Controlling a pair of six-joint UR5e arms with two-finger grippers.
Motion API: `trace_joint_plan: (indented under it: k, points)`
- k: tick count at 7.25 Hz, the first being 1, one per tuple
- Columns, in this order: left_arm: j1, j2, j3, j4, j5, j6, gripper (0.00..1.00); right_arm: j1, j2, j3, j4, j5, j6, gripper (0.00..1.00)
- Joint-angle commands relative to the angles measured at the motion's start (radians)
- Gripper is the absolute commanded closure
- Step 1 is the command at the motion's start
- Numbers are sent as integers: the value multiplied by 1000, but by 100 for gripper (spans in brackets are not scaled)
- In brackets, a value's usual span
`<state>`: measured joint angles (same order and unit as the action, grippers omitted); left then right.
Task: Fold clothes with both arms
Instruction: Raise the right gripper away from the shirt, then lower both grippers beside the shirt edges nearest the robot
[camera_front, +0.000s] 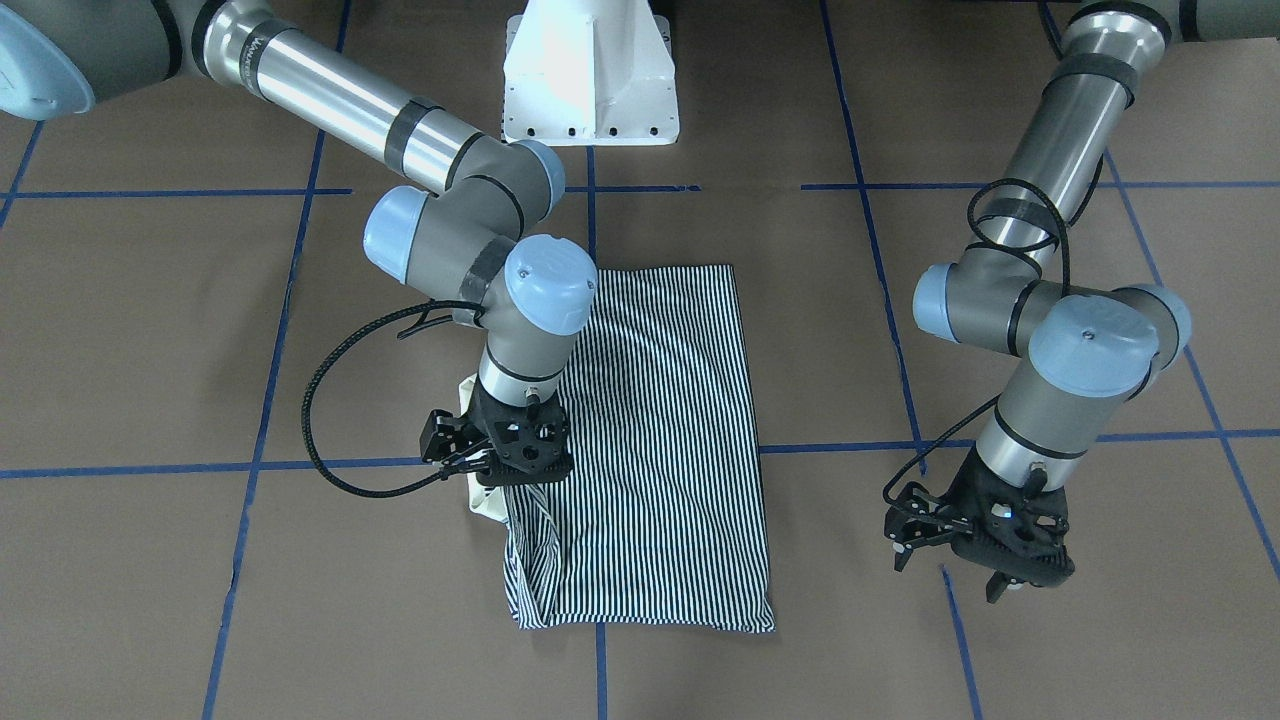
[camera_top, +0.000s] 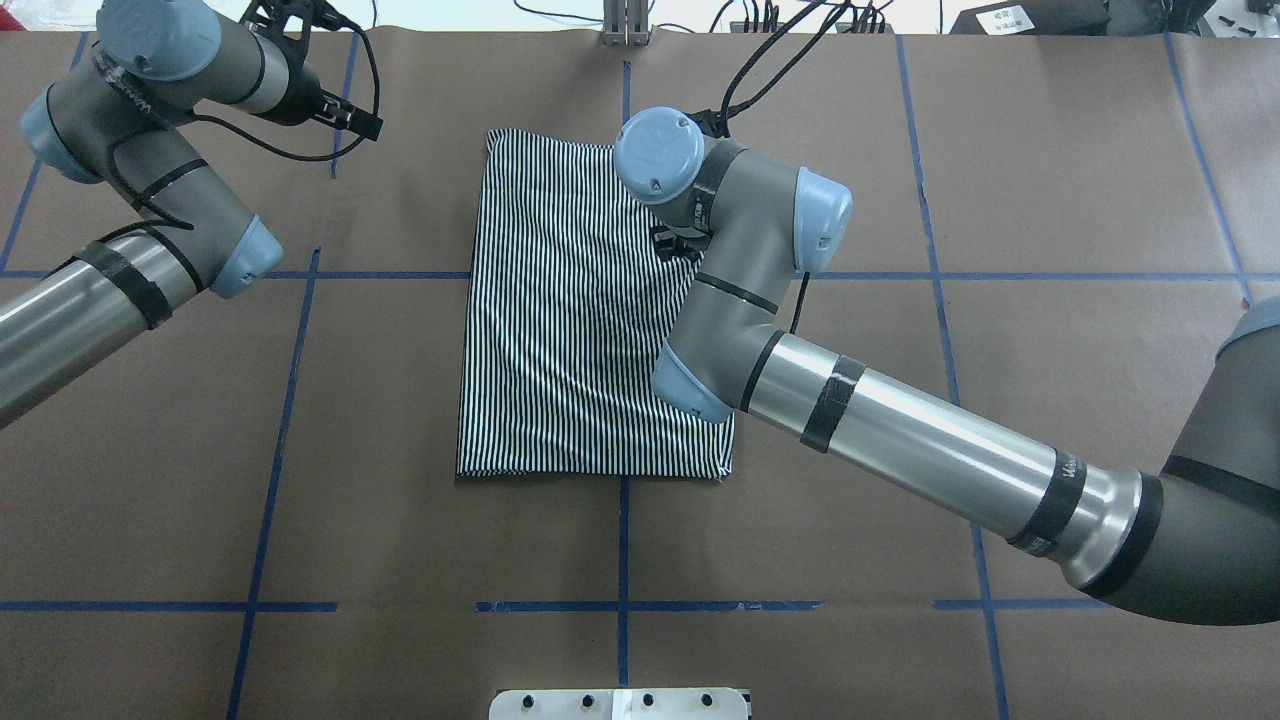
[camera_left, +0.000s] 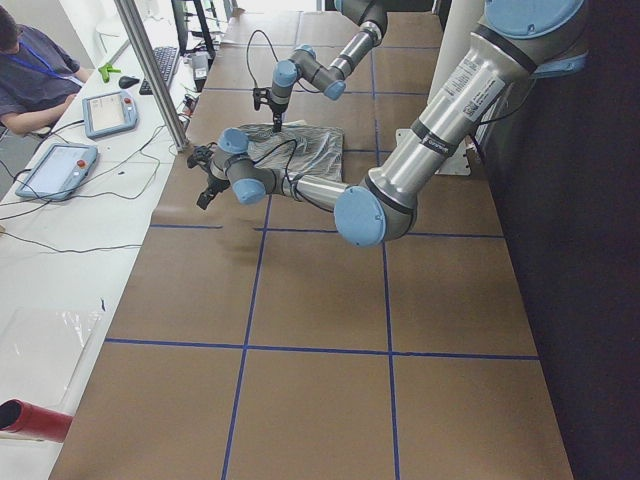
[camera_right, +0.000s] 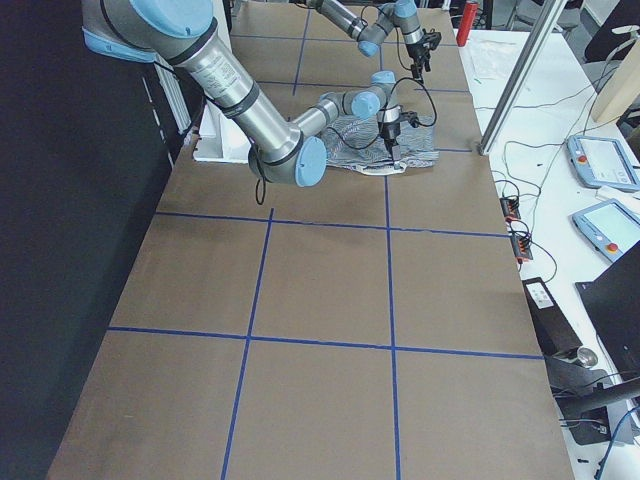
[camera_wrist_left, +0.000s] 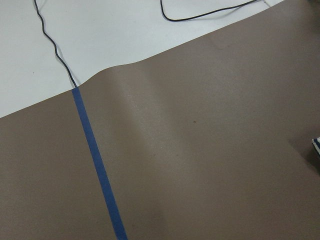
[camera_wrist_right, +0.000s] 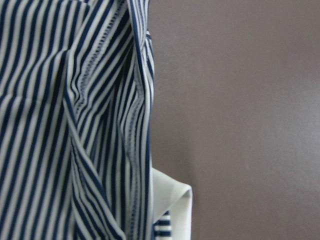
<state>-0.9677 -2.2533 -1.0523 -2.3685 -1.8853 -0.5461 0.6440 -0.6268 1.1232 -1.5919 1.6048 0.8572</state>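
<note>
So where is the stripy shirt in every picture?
Front view: shirt in the middle.
Overhead: middle.
Left side: far away, top.
Right side: far away, top.
Left wrist: maybe a sliver, right edge.
Right wrist: fills the left half.
Shared landmark: blue tape line under its middle.

Overhead and front cameras look down from opposite sides, sharing the shirt; side cameras view along the table.
</note>
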Motion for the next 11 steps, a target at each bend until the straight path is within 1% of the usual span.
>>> trace_joint_plan:
  k: [1, 2, 3, 4, 5, 6, 8, 9, 10, 11]
  points:
    - [1, -2, 0, 0, 0, 0, 0, 61, -45, 9, -74, 3, -110, 0]
    - [1, -3, -2, 0, 0, -2, 0, 91, -53, 38, -97, 24, -154, 0]
    - [1, -5, -35, 8, -5, -18, 0, 111, -91, 135, -88, 73, -155, 0]
    - [9, 0, -85, 14, -87, -100, 0, 121, -150, 294, -88, 146, -139, 0]
    - [17, 32, -153, 12, -131, -203, 0, 125, -221, 455, -88, 227, -65, 0]
    - [59, 70, -263, 14, -130, -307, 0, 118, -279, 581, -86, 263, 65, 0]
    - [173, 212, -506, 11, -112, -516, 0, 48, -405, 841, -85, 262, 321, 0]
    - [246, 297, -643, 11, -66, -628, 0, -11, -448, 939, -62, 245, 499, 0]
    - [327, 360, -754, 11, -1, -746, 0, -86, -490, 957, 108, 150, 684, 0]
    - [395, 401, -815, 11, 59, -844, 0, -177, -549, 957, 250, 21, 792, 1]
